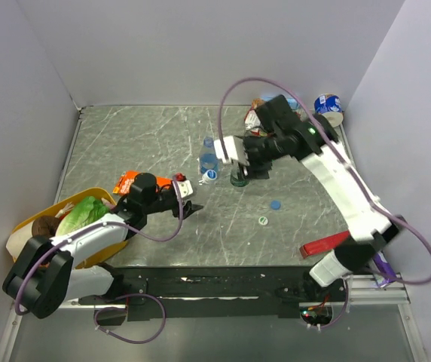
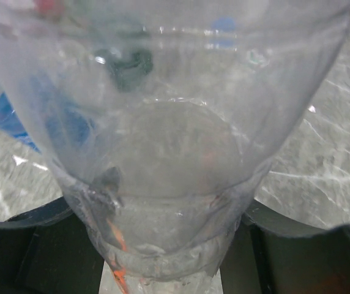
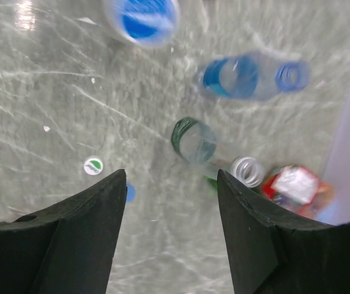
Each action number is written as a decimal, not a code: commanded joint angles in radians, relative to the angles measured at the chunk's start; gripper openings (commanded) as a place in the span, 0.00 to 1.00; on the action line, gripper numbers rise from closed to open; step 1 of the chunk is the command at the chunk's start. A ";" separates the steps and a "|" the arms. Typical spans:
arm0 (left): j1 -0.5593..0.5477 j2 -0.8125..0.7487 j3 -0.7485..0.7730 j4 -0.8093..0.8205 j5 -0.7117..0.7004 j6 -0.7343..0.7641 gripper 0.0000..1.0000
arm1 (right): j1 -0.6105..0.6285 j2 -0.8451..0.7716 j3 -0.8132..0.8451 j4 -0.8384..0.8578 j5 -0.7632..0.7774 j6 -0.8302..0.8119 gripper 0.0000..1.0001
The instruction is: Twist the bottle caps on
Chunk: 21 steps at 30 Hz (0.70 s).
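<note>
Left gripper [image 2: 163,233] pinching clear plastic vessel [image 2: 163,122]; right gripper [image 3: 171,174] wide, empty. We see grey marbled tabletop [image 1: 125,143], plain pale walls [image 1: 200,45] around.

Mid-worktop [image 1: 125,143] I see the clear water bottle [image 1: 209,157] with its blue label, and a blue-rimmed white cap [image 1: 211,174] just beside it on the near side. My right gripper [image 1: 239,167] hangs over the dark green bottle [image 1: 238,179]. A plain blue cap [image 1: 276,204] and a green-rimmed cap [image 1: 262,220] lie nearer me, apart. My left gripper [image 1: 193,200] points right, past the near side of the water bottle.
</note>
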<state>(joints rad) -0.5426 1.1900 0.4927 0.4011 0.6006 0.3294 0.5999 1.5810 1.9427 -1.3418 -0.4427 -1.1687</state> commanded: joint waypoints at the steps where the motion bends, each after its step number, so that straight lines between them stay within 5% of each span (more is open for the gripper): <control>1: -0.003 0.034 0.090 -0.103 0.122 0.128 0.01 | 0.099 -0.166 -0.060 0.062 -0.060 -0.193 0.67; 8: -0.003 0.069 0.173 -0.241 0.149 0.227 0.01 | 0.199 -0.317 -0.322 0.196 -0.086 -0.404 0.70; 21: -0.016 0.091 0.219 -0.354 0.172 0.323 0.01 | 0.212 -0.234 -0.261 0.188 -0.122 -0.471 0.66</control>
<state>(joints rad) -0.5453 1.2758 0.6659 0.0635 0.7223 0.6003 0.8055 1.3369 1.6318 -1.1664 -0.5301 -1.5883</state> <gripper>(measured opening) 0.629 0.670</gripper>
